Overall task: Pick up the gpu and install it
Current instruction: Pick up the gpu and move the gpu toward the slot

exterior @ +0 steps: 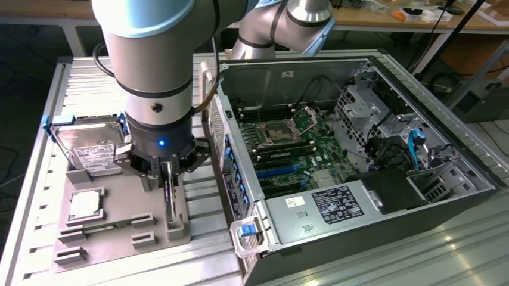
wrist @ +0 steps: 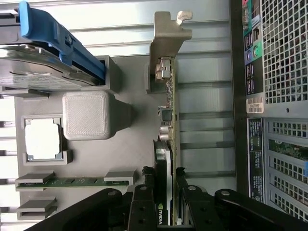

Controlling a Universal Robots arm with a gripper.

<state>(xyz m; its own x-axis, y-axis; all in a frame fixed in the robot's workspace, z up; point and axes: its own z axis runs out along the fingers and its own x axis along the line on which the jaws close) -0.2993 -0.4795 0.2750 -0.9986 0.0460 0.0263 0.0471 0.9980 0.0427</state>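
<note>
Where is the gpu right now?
In the exterior view's left half, the gpu stands on edge in the grey tray, gripped by the pincer, between the hard drive and the case.

Probably lab: workbench (exterior: 362, 22), opened computer (exterior: 382, 238).

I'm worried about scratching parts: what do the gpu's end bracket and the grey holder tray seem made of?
End bracket: likely bare sheet metal, dull silvery, thin, with a bent tab. Holder tray: probably matte grey printed plastic; its block shows a fine grid texture.
</note>
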